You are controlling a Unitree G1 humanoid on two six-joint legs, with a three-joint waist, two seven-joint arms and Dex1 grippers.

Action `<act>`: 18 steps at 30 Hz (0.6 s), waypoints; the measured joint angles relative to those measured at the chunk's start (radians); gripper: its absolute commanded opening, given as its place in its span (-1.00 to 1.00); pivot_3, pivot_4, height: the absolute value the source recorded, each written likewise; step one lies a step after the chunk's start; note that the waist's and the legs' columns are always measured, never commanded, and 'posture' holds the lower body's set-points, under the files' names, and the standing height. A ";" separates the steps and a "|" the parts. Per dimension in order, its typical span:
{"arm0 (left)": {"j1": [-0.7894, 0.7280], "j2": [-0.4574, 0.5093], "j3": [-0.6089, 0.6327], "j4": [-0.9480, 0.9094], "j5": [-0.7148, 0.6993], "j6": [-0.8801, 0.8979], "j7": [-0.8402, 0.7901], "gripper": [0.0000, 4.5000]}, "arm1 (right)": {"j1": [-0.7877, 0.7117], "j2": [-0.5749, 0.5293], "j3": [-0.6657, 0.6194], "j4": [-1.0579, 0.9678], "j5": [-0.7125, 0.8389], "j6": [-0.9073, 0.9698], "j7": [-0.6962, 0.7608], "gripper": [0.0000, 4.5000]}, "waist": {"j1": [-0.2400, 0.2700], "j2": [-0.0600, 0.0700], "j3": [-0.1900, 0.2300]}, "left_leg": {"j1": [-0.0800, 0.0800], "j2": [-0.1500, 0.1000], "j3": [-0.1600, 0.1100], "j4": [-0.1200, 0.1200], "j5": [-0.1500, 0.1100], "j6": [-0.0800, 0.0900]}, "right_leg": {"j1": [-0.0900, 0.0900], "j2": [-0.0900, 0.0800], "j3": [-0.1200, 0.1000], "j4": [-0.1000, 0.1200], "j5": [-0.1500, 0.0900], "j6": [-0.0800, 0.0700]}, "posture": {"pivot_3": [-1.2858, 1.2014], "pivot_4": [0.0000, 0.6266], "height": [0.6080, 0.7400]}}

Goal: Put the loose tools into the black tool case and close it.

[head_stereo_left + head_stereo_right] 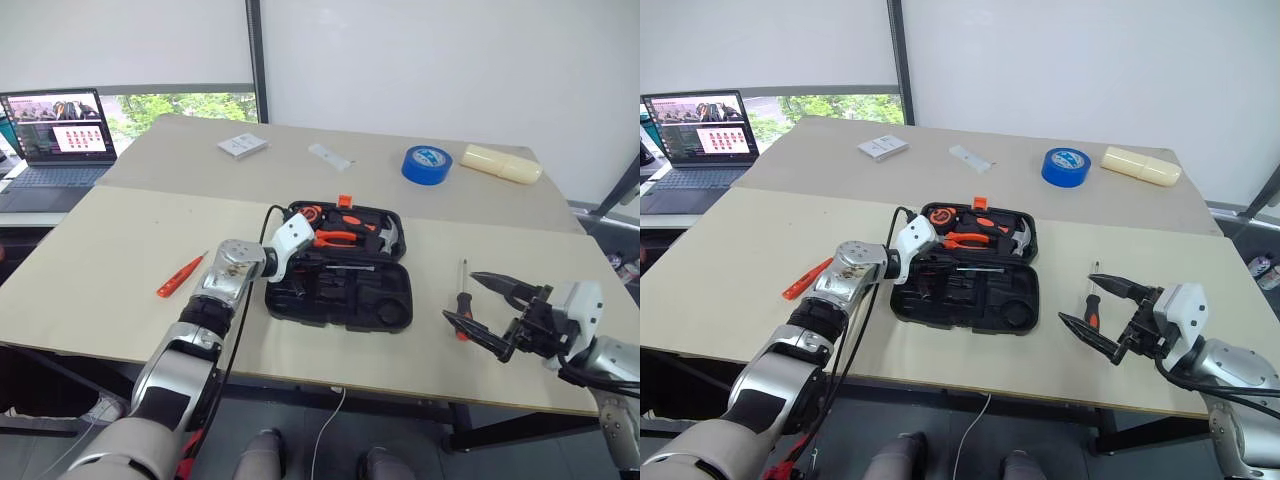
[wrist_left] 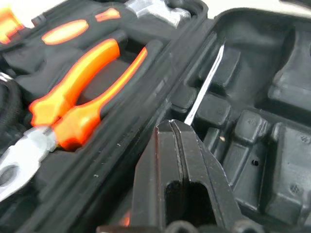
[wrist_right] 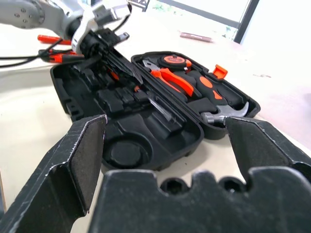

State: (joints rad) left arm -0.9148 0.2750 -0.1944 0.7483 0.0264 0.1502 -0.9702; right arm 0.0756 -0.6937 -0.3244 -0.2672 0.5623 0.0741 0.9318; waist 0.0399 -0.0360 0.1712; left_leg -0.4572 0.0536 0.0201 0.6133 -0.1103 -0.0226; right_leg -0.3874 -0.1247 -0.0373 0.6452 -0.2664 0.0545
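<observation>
Screwdrivers point(image 1: 461, 297): one lies right of the open black tool case point(image 1: 340, 268), long axis near-to-far; another's shaft point(image 2: 204, 87) lies inside, beside the clenched left gripper point(image 2: 181, 141). Right gripper point(image 1: 487, 313) gapes, empty, near the table's point(image 1: 120, 240) front edge.

Black tool case point(image 1: 345, 300) holding orange-handled pliers point(image 2: 73, 102), blue tape roll point(image 1: 427, 163), cream block point(image 1: 500, 164)

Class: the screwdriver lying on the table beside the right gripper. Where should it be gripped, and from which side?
Probably the black-and-orange handle, from above. The screwdriver lies flat on the table, shaft pointing away from the robot, so its handle is the thickest part and nearest the open right gripper. Fingers should close across the handle.
</observation>
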 measured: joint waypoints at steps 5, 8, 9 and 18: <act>0.027 0.005 0.018 -0.004 -0.010 -0.040 0.005 -0.99 | 0.032 0.016 0.000 -0.040 -0.003 0.048 -0.064 1.00 | -0.001 0.005 -0.003 | 0.001 0.000 0.000 0.000 0.000 0.000 | 0.000 0.000 0.000 0.000 0.000 0.000 | 0.03 -0.52 1.00; 0.070 0.003 0.072 0.007 -0.072 -0.113 -0.025 -0.76 | 0.068 0.025 -0.016 -0.059 -0.001 0.071 -0.103 1.00 | -0.004 0.006 -0.003 | 0.000 0.000 0.000 -0.001 0.000 0.000 | -0.001 0.000 0.000 0.000 0.000 0.000 | 0.03 -0.52 1.00; 0.091 0.002 0.098 0.006 -0.114 -0.146 -0.059 -0.70 | 0.085 0.038 -0.036 -0.074 0.002 0.087 -0.131 1.00 | -0.004 0.005 -0.003 | 0.000 0.000 0.000 -0.001 0.000 0.000 | -0.001 0.000 0.000 0.000 0.000 -0.001 | 0.03 -0.52 1.00; 0.328 0.201 0.250 -0.394 -0.423 -0.162 -0.414 0.75 | 0.374 0.107 -0.183 -0.247 0.010 0.321 -0.384 1.00 | -0.009 0.013 -0.008 | 0.001 0.000 0.000 -0.004 0.000 0.000 | 0.000 -0.001 0.001 -0.002 0.004 -0.009 | 0.03 -0.52 1.00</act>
State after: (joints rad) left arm -0.5866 0.4757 0.0554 0.3548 -0.3966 -0.0114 -1.3842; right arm 0.4496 -0.5870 -0.5073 -0.5143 0.5725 0.3950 0.5475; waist 0.0311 -0.0225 0.1633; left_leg -0.4565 0.0539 0.0202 0.6096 -0.1106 -0.0223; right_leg -0.3878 -0.1253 -0.0366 0.6432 -0.2628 0.0454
